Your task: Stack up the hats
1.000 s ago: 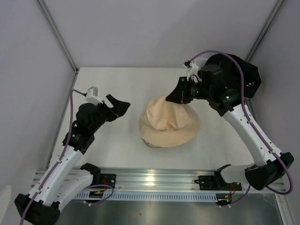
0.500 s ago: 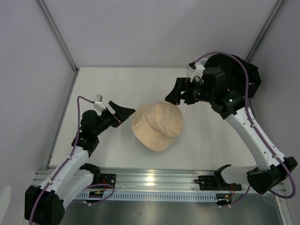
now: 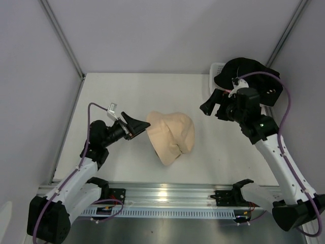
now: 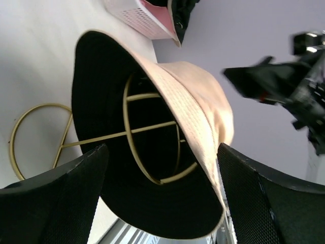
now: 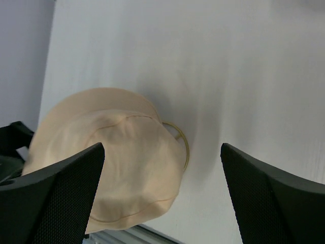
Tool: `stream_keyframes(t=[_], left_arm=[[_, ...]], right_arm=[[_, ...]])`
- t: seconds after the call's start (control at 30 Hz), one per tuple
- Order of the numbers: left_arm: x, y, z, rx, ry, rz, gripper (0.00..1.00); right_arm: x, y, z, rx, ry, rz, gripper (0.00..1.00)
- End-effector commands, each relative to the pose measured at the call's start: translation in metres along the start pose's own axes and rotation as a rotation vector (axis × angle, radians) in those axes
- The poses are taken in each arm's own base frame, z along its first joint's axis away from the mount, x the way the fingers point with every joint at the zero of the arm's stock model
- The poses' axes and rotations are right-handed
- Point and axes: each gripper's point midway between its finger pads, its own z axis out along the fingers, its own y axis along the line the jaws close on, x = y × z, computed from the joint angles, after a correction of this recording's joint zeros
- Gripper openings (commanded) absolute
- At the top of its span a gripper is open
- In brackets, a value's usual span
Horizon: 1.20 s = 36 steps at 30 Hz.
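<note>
Top external view: the left arm is stretched low across the table (image 3: 117, 91), and the left gripper (image 3: 142, 128) is spread wide at the brim of the tan hat (image 3: 172, 136); contact cannot be told. The hat, soft fabric with a dark lining, is seen tipped sideways mid-table over a thin gold wire stand (image 4: 147, 134). The right arm is held raised, and the right gripper (image 3: 209, 107) is spread wide, empty, well apart from the hat.

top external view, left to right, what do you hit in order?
left gripper → tan hat → right gripper → black hat
</note>
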Motion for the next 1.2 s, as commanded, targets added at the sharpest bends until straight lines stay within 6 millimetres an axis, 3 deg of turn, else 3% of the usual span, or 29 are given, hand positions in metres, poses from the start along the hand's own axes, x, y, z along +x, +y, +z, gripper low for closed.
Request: stream_keyframes(t=[0.0, 0.03, 0.13, 0.37, 0.5, 0.57, 0.6, 0.7, 0.93, 0.97, 1.03, 1.1, 1.13, 1.17], left_arm=[[-0.007, -0.036, -0.01, 0.1, -0.001, 0.106, 0.9], [-0.01, -0.045, -0.011, 0.109, -0.007, 0.125, 0.86], [-0.011, -0.042, -0.012, 0.077, -0.007, 0.133, 0.75], [-0.005, -0.038, 0.002, 0.084, 0.053, 0.108, 0.7], [0.001, -0.048, 0.012, 0.11, 0.09, 0.125, 0.65], [0.003, -0.05, 0.015, 0.114, 0.1, 0.131, 0.52], [0.002, -0.049, 0.015, 0.108, 0.094, 0.131, 0.28], [-0.001, -0.043, 0.014, 0.061, 0.069, 0.118, 0.02], [-0.002, -0.037, -0.002, 0.04, -0.016, 0.116, 0.01], [-0.001, -0.018, -0.004, -0.015, -0.042, 0.102, 0.01], [-0.003, -0.005, -0.009, -0.055, -0.083, 0.092, 0.01], [0.01, 0.028, -0.012, -0.102, -0.084, 0.052, 0.01], [0.005, 0.022, -0.011, -0.053, -0.114, 0.071, 0.01], [0.015, 0.035, -0.011, -0.054, -0.098, 0.058, 0.01]], right_arm=[[0.008, -0.002, 0.016, -0.012, 0.02, 0.05, 0.99], [0.011, -0.002, 0.02, -0.016, 0.028, 0.051, 0.99], [0.015, -0.002, 0.03, -0.029, 0.049, 0.057, 1.0], [0.024, -0.004, 0.044, -0.032, 0.092, 0.068, 0.99], [0.025, -0.004, 0.046, -0.034, 0.093, 0.066, 0.99], [0.025, -0.004, 0.047, -0.033, 0.094, 0.07, 0.99], [0.026, -0.004, 0.047, -0.035, 0.096, 0.07, 0.99], [0.026, -0.007, 0.047, -0.022, 0.098, 0.064, 1.0], [0.03, -0.009, 0.047, -0.016, 0.108, 0.058, 1.0], [0.03, -0.01, 0.048, -0.012, 0.108, 0.056, 0.99], [0.031, -0.012, 0.049, -0.006, 0.107, 0.052, 1.0], [0.032, -0.015, 0.051, 0.005, 0.104, 0.053, 0.99], [0.033, -0.017, 0.052, 0.011, 0.106, 0.052, 0.99], [0.034, -0.02, 0.054, 0.022, 0.107, 0.048, 0.99]])
